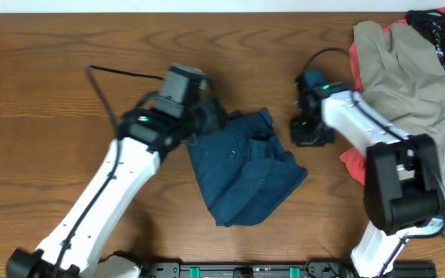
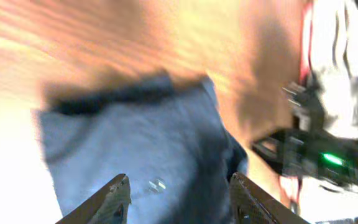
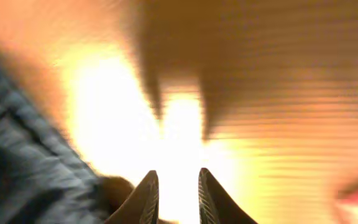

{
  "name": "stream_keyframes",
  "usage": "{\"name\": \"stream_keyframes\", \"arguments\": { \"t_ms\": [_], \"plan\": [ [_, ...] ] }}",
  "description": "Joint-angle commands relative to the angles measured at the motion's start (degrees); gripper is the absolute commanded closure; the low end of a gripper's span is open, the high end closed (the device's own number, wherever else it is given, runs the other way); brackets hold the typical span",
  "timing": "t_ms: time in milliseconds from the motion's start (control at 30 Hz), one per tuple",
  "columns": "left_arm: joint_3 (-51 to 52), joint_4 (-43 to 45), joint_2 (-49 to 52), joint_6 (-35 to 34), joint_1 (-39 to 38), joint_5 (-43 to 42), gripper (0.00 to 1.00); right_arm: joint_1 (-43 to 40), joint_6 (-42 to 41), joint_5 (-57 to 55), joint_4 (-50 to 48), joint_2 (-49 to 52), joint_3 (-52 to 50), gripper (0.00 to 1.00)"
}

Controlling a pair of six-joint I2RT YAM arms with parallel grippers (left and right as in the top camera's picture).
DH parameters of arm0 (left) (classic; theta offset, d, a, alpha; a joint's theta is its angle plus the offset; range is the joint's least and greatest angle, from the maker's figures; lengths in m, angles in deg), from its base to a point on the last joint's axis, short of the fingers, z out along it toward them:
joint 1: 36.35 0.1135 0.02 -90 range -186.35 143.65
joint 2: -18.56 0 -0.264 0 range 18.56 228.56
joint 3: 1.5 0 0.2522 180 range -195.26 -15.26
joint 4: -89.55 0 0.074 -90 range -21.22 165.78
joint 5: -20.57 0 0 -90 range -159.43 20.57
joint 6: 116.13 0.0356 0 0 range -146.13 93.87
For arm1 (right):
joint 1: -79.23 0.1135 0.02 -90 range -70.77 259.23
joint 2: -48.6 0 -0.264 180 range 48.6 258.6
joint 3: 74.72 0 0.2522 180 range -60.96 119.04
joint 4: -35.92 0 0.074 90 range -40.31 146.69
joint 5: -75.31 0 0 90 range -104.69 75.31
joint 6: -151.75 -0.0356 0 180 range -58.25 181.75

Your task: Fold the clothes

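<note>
The dark navy garment (image 1: 246, 174) of the clothes lies crumpled in the middle of the table. My left gripper (image 1: 209, 117) hovers over its upper left edge. In the left wrist view that gripper (image 2: 179, 185) is open, with the blue cloth (image 2: 142, 143) below its fingers and nothing held between them. My right gripper (image 1: 306, 133) is just off the garment's right side. In the right wrist view it (image 3: 177, 176) stands narrowly open over bare wood, with nothing between its fingers and the navy cloth (image 3: 23, 168) to its left.
A pile of other clothes fills the back right corner: a khaki garment (image 1: 408, 69) on top, red cloth (image 1: 354, 166) under it and black cloth (image 1: 439, 27) behind. The black cable (image 1: 122, 73) at the back left is my left arm's own, up in the air.
</note>
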Motion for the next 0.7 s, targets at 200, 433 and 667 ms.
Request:
{"name": "stream_keyframes", "arguments": {
  "t_ms": [200,433,667],
  "plan": [
    [-0.8,1.3,5.2,2.9,7.6,3.4,0.42,0.9,14.2,34.0,-0.6,-13.4,5.4,0.79],
    [-0.8,1.9,16.1,2.9,7.6,3.2,0.42,9.9,14.5,36.2,-4.8,-13.0,5.3,0.81],
    [-0.8,2.1,24.4,2.9,7.5,-1.2,0.42,16.4,13.3,33.1,1.3,-8.6,4.9,0.82]
  ]
}}
